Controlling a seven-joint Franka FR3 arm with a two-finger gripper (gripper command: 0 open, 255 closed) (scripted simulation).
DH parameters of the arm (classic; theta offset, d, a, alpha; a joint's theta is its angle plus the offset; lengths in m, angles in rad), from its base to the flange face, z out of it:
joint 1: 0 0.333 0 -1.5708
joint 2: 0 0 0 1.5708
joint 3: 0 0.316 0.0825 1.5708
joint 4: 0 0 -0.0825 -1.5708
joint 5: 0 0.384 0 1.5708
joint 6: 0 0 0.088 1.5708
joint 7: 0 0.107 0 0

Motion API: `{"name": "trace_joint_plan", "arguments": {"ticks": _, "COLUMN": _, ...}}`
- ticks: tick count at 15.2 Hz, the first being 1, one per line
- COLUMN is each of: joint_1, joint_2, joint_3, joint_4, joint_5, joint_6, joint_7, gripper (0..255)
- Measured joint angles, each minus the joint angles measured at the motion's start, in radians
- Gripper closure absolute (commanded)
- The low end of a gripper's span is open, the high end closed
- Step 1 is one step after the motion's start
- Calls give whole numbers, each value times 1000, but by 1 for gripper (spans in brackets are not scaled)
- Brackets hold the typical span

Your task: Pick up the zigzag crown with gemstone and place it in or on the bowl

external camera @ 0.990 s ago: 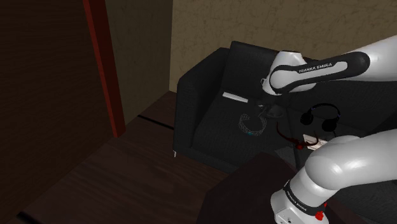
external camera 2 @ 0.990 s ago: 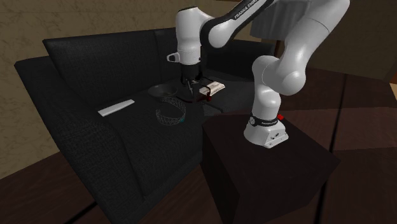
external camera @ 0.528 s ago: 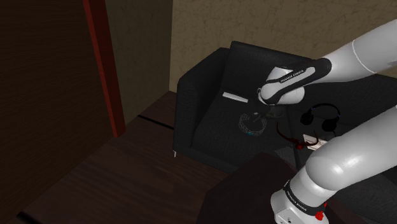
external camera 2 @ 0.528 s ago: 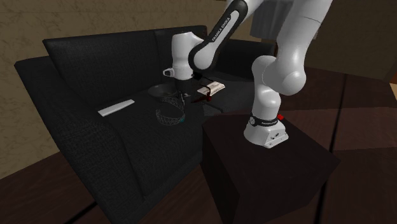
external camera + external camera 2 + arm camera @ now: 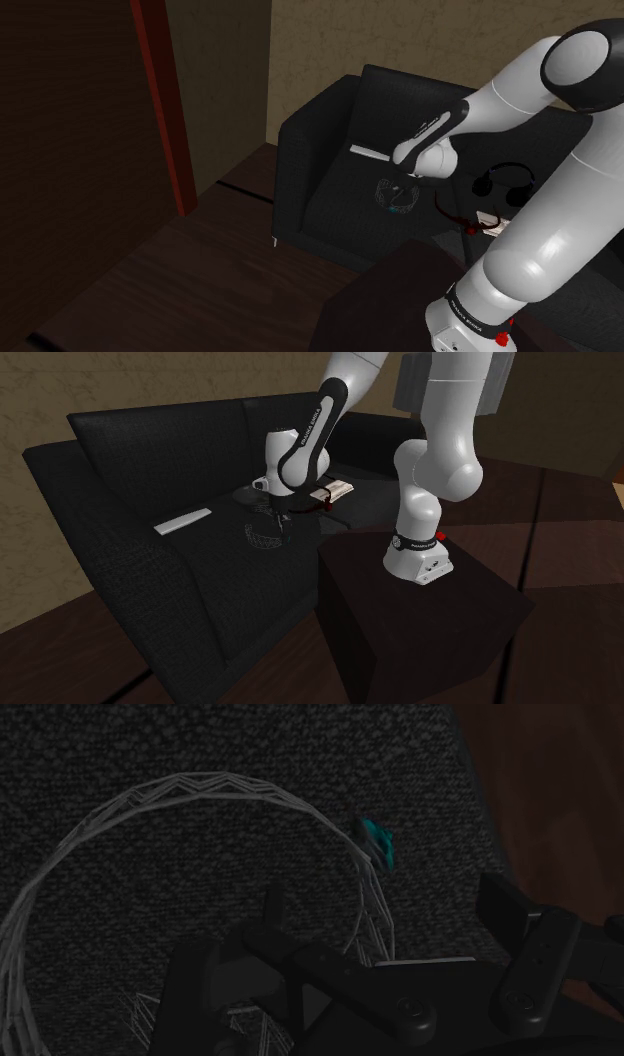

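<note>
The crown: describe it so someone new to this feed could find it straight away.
Find the black sofa; on its seat, directly under the gripper, lies the crown. It is a see-through ring of thin grey zigzag wire with one small teal gem on its rim, unlike the flat white bar and the headphones nearby.

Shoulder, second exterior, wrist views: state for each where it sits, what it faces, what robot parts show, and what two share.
Shoulder view: beside and behind the stand, looking down at the black sofa; the arm reaches over it.
Second exterior view: off the sofa's front corner, facing its seat; arm and stand show.
Wrist view: on the hand, looking down at the crown; the open pincer straddles its rim.
Shared: all three show the crown.
</note>
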Motion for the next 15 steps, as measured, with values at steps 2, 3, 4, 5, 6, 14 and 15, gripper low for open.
{"name": "trace_joint_plan", "arguments": {"ticks": 2, "joint_1": 2, "joint_2": 35, "joint_3": 9, "joint_4": 5, "joint_5": 54, "joint_6": 25, "joint_7": -40, "gripper": 0}}
{"name": "trace_joint_plan", "arguments": {"ticks": 3, "joint_1": 2, "joint_2": 49, "joint_3": 15, "joint_4": 7, "joint_5": 76, "joint_6": 35, "joint_7": -56, "gripper": 0}}
{"name": "trace_joint_plan", "arguments": {"ticks": 4, "joint_1": 2, "joint_2": 57, "joint_3": 18, "joint_4": 8, "joint_5": 88, "joint_6": 41, "joint_7": -64, "gripper": 0}}
{"name": "trace_joint_plan", "arguments": {"ticks": 5, "joint_1": 1, "joint_2": 60, "joint_3": 20, "joint_4": 8, "joint_5": 94, "joint_6": 44, "joint_7": -69, "gripper": 0}}
{"name": "trace_joint_plan", "arguments": {"ticks": 6, "joint_1": 1, "joint_2": 62, "joint_3": 20, "joint_4": 8, "joint_5": 97, "joint_6": 45, "joint_7": -71, "gripper": 0}}
{"name": "trace_joint_plan", "arguments": {"ticks": 14, "joint_1": 0, "joint_2": 63, "joint_3": 21, "joint_4": 8, "joint_5": 99, "joint_6": 46, "joint_7": -73, "gripper": 255}}
{"name": "trace_joint_plan", "arguments": {"ticks": 15, "joint_1": 1, "joint_2": 62, "joint_3": 21, "joint_4": 8, "joint_5": 99, "joint_6": 46, "joint_7": -73, "gripper": 255}}
